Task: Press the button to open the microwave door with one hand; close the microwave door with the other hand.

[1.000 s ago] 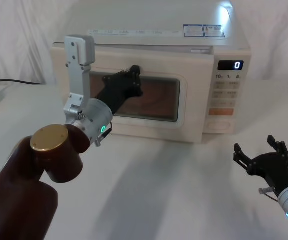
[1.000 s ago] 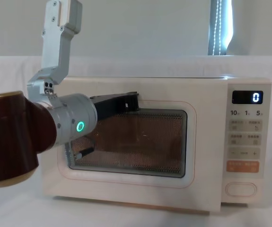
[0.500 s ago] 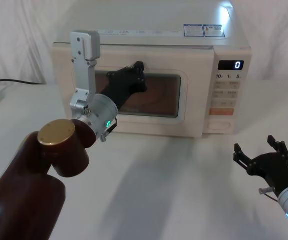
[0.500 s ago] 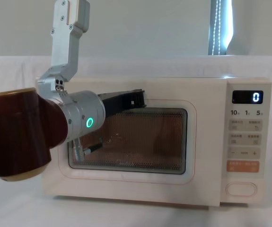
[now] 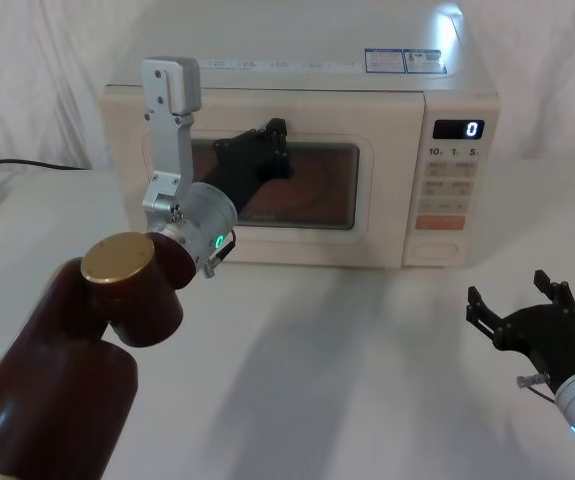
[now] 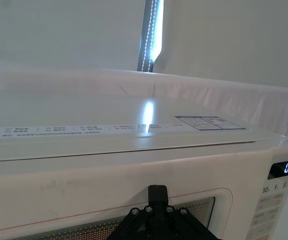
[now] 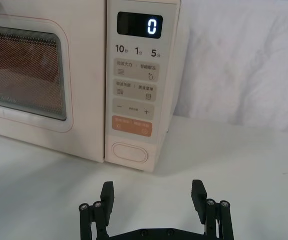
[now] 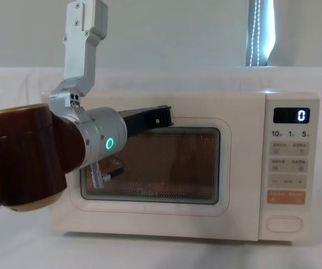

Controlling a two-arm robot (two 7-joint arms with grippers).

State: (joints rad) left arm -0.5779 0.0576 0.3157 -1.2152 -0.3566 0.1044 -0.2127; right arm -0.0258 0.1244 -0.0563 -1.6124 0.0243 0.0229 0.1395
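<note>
We press our left gripper (image 5: 270, 150) against the upper part of the microwave door (image 5: 277, 190), which sits slightly ajar on the microwave (image 5: 297, 90) at the back of the desk (image 5: 347, 370); whether its jaws are parted we cannot tell. To finish well, we judge a straight, even push is needed until the latch catches, without skidding on the glass. Our right gripper (image 7: 154, 200) waits over the desk's near right corner, jaws wide and holding nothing, facing the button (image 7: 129, 152) low on the keypad strip. The casing is smooth, glossy cream with rounded corners; the window shows a fine mesh behind dark glass. A white cloth hangs behind the desk.
</note>
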